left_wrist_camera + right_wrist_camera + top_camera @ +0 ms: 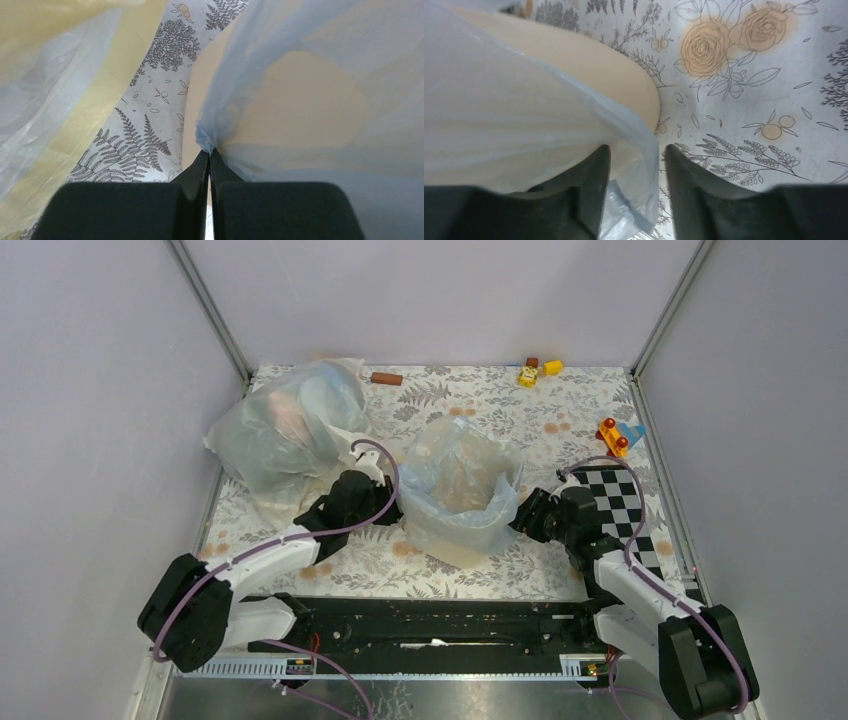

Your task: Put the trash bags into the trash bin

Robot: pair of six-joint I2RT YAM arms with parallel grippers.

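Note:
The cream-beige trash bin (462,502) stands mid-table with the pale blue trash bag (455,475) draped in and over it. My left gripper (388,502) is at the bin's left side, shut on a pinch of the blue bag (206,140) against the bin wall (300,100). My right gripper (520,512) is at the bin's right side, open, with a fold of the blue bag (639,165) hanging between its fingers (591,180), beside the bin wall (589,60).
A bulky clear whitish bag (290,425) lies at the back left, next to my left arm. Pale yellow plastic (45,30) fills the left of the left wrist view. Small toys (535,370) and a checkered board (615,495) lie at the back and right.

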